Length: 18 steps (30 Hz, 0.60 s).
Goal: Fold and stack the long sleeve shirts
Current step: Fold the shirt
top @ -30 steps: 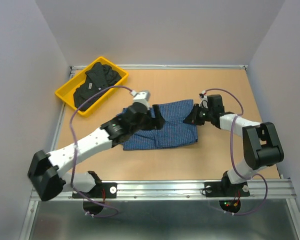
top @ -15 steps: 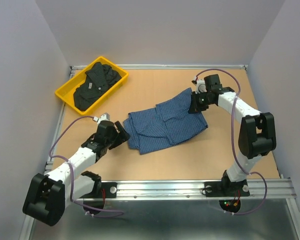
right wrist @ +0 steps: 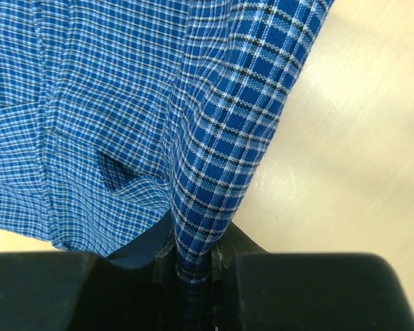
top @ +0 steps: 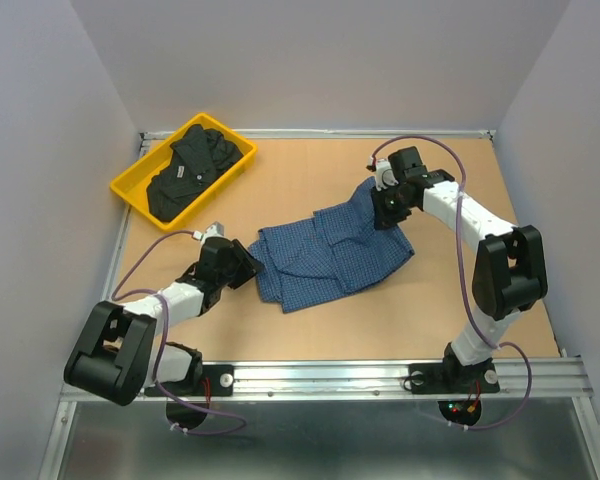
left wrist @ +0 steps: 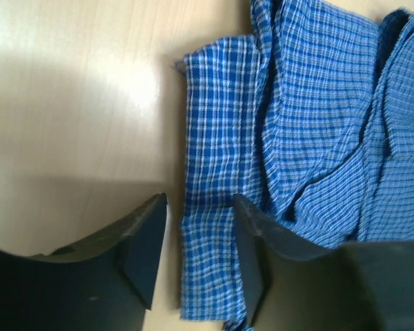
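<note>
The blue checked shirt [top: 330,255] lies rumpled on the table's middle. My left gripper [top: 252,270] is low at the shirt's left edge. In the left wrist view it [left wrist: 196,255] is open, and its jaws straddle a narrow strip of the shirt's edge [left wrist: 210,227] without closing on it. My right gripper [top: 385,208] is at the shirt's far right corner. In the right wrist view it [right wrist: 193,265] is shut on a raised fold of the blue shirt [right wrist: 221,138]. The black shirt [top: 192,168] lies crumpled in the yellow tray.
The yellow tray [top: 126,190] sits at the far left corner of the wooden table [top: 461,311]. Grey walls close in the table at left, back and right. A metal rail [top: 330,375] runs along the near edge by the arm bases.
My left arm has drawn back from over the shirt to its left edge. My right gripper has pulled the shirt's right corner up and toward the far side, stretching the cloth.
</note>
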Motion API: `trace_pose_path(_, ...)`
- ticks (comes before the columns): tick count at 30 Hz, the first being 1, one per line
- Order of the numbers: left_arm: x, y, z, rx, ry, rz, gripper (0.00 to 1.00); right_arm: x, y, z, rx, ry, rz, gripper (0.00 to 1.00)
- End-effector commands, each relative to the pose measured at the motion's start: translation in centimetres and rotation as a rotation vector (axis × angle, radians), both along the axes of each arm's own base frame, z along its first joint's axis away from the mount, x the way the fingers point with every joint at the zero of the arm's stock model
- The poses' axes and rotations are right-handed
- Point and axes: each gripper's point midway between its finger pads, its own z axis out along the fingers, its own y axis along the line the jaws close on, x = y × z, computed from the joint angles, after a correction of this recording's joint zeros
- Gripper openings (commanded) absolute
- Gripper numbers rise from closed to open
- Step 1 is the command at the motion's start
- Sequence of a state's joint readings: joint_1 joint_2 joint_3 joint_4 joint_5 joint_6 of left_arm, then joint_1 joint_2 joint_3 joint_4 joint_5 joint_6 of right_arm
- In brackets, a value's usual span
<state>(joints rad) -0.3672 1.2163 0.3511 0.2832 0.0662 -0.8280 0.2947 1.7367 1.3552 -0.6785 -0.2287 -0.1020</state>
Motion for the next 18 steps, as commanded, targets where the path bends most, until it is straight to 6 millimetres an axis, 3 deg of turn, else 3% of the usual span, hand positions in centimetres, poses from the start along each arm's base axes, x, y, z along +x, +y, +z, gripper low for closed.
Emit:
trace_pose_path(1,1.1,-0.2,-0.3,-0.012,-0.029,0.001,0.5,1.8,-0.2,2.8,-0.057,-0.093,-0.005,0.01)
trace_pose_path(9,1.0,-0.2,-0.6,-0.015,-0.047,-0.018,0.34,2.0,-0.1,3.7,-0.102,-0.131,0.0,0.01)
trace_pose_path(18,0.5,-1.5,-0.9,-0.065,-0.05,-0.089,0.33,1.9,1.1,4.5,-0.114,-0.159,0.025,0.01)
